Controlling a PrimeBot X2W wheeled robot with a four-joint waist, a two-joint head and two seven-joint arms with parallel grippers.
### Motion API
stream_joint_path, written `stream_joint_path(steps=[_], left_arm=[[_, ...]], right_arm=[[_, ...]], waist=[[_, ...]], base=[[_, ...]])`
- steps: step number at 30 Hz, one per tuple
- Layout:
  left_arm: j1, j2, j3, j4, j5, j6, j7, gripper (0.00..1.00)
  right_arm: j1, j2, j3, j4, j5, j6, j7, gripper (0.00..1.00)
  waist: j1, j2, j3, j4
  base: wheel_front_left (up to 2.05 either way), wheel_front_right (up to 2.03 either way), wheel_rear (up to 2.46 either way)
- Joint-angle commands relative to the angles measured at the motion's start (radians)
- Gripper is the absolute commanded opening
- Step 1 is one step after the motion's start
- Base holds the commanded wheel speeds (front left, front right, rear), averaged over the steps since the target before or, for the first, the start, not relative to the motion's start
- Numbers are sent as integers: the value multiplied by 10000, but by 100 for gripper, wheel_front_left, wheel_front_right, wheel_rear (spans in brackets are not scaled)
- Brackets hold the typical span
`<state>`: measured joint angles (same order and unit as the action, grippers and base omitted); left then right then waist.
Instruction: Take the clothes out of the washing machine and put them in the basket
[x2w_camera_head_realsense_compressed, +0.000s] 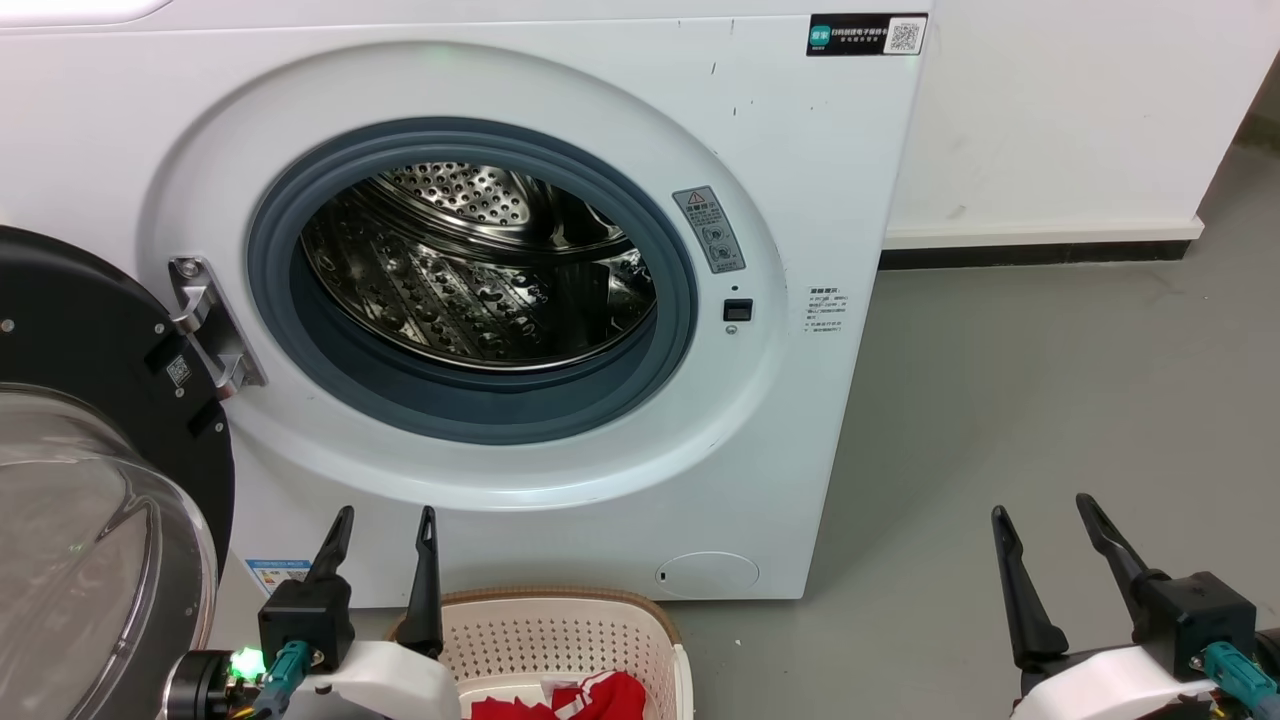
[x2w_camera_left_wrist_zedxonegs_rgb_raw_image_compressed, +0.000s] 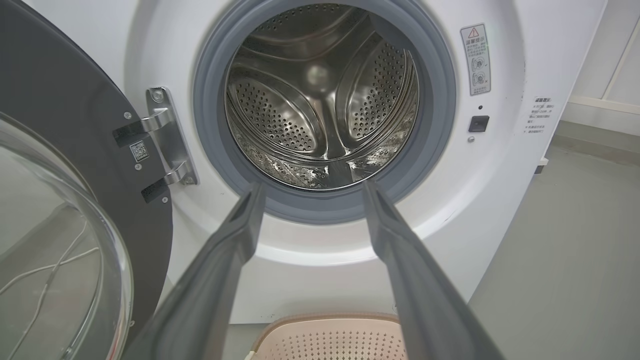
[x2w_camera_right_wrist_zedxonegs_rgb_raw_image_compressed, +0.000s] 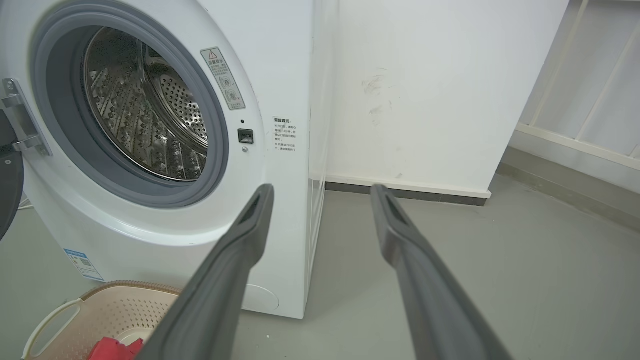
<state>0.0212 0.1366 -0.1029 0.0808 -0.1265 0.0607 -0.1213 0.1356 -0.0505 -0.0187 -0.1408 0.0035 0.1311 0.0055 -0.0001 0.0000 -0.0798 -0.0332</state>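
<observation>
The left gripper (x2w_camera_head_realsense_compressed: 387, 518) sits low at the front, its two long dark fingers spread apart with nothing between them, pointing up at the white front of the washing machine (x2w_camera_head_realsense_compressed: 800, 200). In its own wrist view the left gripper (x2w_camera_left_wrist_zedxonegs_rgb_raw_image_compressed: 314, 185) frames the lower edge of the grey door seal (x2w_camera_left_wrist_zedxonegs_rgb_raw_image_compressed: 325, 207). The right gripper (x2w_camera_head_realsense_compressed: 1041, 508) is well off to the right over the grey floor (x2w_camera_head_realsense_compressed: 1050, 400), and its fingers are likewise apart and hold nothing.

Just beside the left gripper stands the basket (x2w_camera_head_realsense_compressed: 560, 597), cream with a brown rim and perforated sides, set on the floor against the foot of the machine. The red clothes (x2w_camera_head_realsense_compressed: 590, 697) lie inside it, showing some white trim. Only their upper edge shows, so I cannot tell how many pieces there are. The right wrist view catches the same red fabric (x2w_camera_right_wrist_zedxonegs_rgb_raw_image_compressed: 115, 348) in the basket (x2w_camera_right_wrist_zedxonegs_rgb_raw_image_compressed: 125, 286).

The dark-framed glass door (x2w_camera_head_realsense_compressed: 90, 330) is swung fully open to the left on its metal hinge (x2w_camera_head_realsense_compressed: 210, 325). The drum (x2w_camera_head_realsense_compressed: 480, 270) shows its perforated steel walls. A small warning sticker (x2w_camera_head_realsense_compressed: 709, 228) sits right of the porthole.
</observation>
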Motion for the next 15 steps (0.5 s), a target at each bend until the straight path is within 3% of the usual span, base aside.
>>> stream_joint_path(steps=[1,15], left_arm=[[80,-20,-15,-69,-8,18,21,100],[76,103,-75,-163,-128,115,217,100]], right_arm=[[96,4,26,15,33,-7,-20,100],[-47,4,93,-32,139,-7,-70,100]], waist=[[1,0,3,-1],[1,0,28,-36]], base=[[0,0,0],[0,0,0]])
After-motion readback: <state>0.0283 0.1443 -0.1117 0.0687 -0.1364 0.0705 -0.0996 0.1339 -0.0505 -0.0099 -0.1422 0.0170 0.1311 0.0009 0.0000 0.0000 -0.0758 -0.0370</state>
